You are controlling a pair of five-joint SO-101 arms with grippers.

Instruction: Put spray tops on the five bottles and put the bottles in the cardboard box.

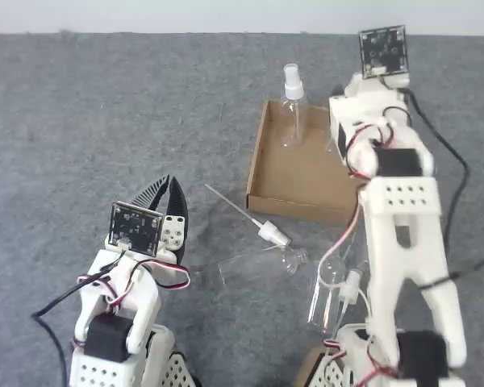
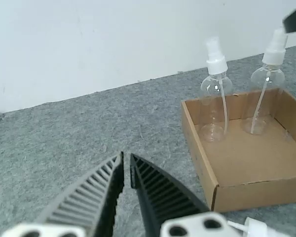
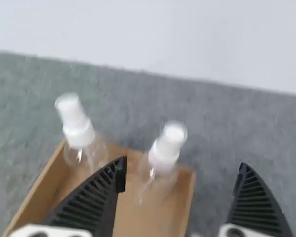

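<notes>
Two clear bottles with white spray tops stand upright in the cardboard box (image 2: 237, 163): one (image 2: 215, 96) near its far left corner, the other (image 2: 266, 86) to its right. My right gripper (image 3: 180, 175) hangs open above the box, and the nearer capped bottle (image 3: 162, 155) stands between its jaws, close to one finger (image 3: 106, 185). The other capped bottle (image 3: 79, 136) is beside it. My left gripper (image 2: 127, 160) is shut on nothing, well above the carpet left of the box (image 1: 294, 173). A loose spray top (image 1: 272, 233) with its long tube lies in front of the box.
An uncapped clear bottle (image 1: 258, 266) lies on its side on the grey carpet near the loose top. Another clear bottle (image 1: 331, 297) lies on its side by the right arm's base (image 1: 403, 322). The carpet left of the box is open floor.
</notes>
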